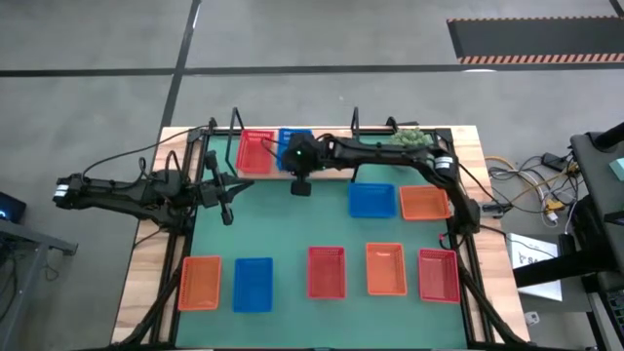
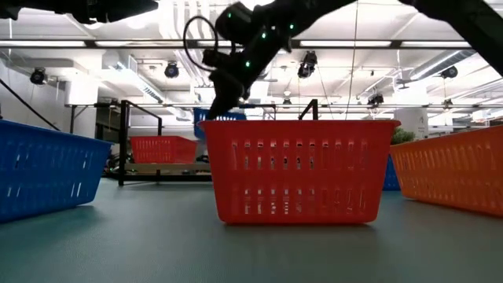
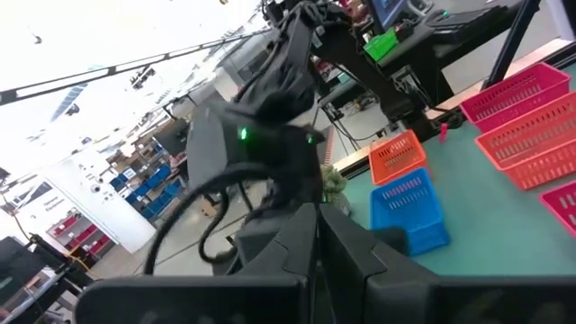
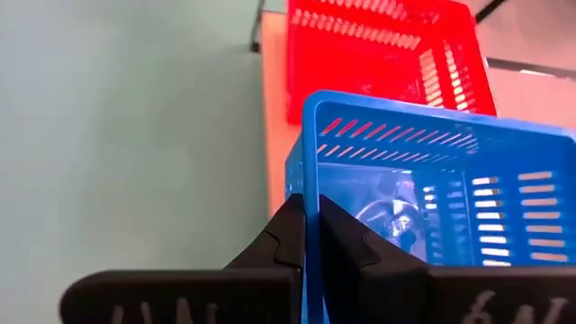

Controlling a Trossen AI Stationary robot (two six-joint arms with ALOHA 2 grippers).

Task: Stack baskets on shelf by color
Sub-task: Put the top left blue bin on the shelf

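On the light-wood shelf (image 1: 336,174) at the table's far edge sits a red basket (image 1: 255,152). Just right of it is a blue basket (image 4: 432,189), with my right gripper (image 1: 300,174) shut on it. The low view shows only a strip of this blue basket (image 2: 222,116), under my right gripper (image 2: 222,94) and higher than the red basket (image 2: 163,149) on the shelf. My left gripper (image 1: 230,207) hovers shut over the table's left side, holding nothing. Several more baskets lie on the green table top. My right gripper pinches one side wall of the blue basket at its rim (image 4: 310,184), close to a corner. One finger (image 4: 355,243) is inside the basket and the other outside. The fingers slant down toward the shelf. The basket is lifted off the shelf board, open side up.
A blue basket (image 1: 371,199) and an orange one (image 1: 424,203) lie to the right of the shelf. Along the near edge lie orange (image 1: 200,283), blue (image 1: 253,285), red (image 1: 327,271), orange (image 1: 385,268) and red (image 1: 439,275) baskets. A green plant (image 1: 408,139) sits well to the right of the shelf.
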